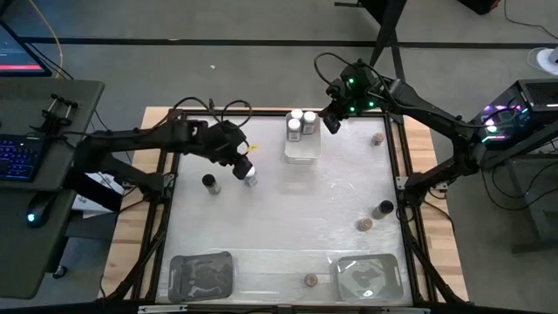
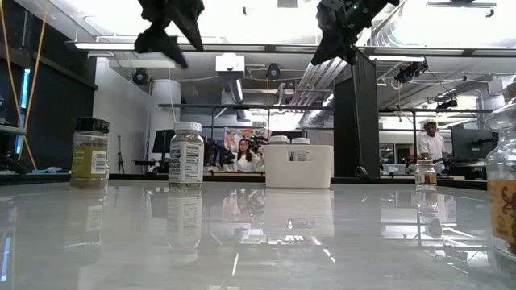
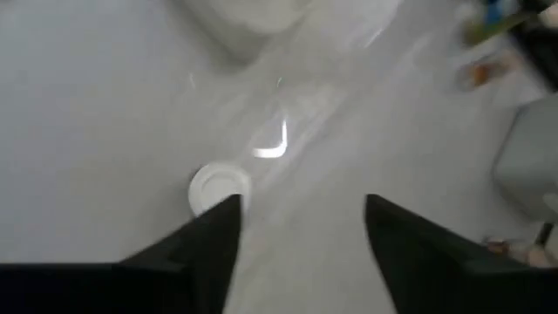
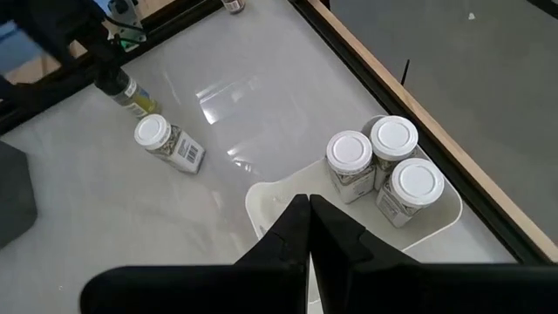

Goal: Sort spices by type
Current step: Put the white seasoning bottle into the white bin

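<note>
The table carries a white tray at its far edge, middle, and two more trays, a dark grey one at the near left corner and a clear one at the near right corner. Three white-topped jars already stand in the white tray, so that group looks partly sorted. One more white-topped jar stands upright left of it, under the left gripper, whose fingers spread wide and hold nothing. A black-topped jar waits nearby. The right gripper hovers shut over the white tray. Four more jars sit scattered right and near; the near trays look unfilled. The centre lies open for moving.
</note>
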Robot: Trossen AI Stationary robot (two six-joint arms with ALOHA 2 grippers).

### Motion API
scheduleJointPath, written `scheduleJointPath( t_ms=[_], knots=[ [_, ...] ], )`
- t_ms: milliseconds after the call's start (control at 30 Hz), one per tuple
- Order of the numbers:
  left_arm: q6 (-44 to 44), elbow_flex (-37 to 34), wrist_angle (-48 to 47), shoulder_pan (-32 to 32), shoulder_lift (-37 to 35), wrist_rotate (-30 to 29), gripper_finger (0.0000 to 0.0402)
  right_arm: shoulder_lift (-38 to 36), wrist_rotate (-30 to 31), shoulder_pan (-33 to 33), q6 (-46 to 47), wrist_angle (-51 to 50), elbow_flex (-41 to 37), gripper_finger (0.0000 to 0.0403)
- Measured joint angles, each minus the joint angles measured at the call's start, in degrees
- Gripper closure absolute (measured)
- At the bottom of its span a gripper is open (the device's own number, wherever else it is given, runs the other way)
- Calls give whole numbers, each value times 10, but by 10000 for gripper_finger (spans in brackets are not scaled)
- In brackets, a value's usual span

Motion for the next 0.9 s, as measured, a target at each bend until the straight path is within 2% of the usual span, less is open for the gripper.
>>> scheduleJointPath(
  t_ms=[133, 267, 400, 567, 667, 833, 900],
  knots=[
    [17, 0, -5, 29, 43, 33, 92, 0, 0, 0, -13, -7, 0, 402],
    [3, 0, -1, 47, 98, 76, 54, 0, 5, 0, -15, -8, 0, 402],
    [-12, 0, -15, 45, 148, 99, 45, 0, 11, 0, -15, -13, 0, 402],
    [-36, 4, -20, 42, 177, 63, 46, 0, 12, 0, -14, -15, 0, 402],
    [-41, 4, -11, 43, 176, 29, 46, 0, 13, 0, -5, -15, 0, 402],
    [-32, 39, -14, 42, 164, 37, 45, 0, 12, 0, -2, -15, 0, 402],
    [-17, 57, -17, 43, 157, 23, 45, 0, 12, 0, -2, -16, 0, 402]
  ],
)
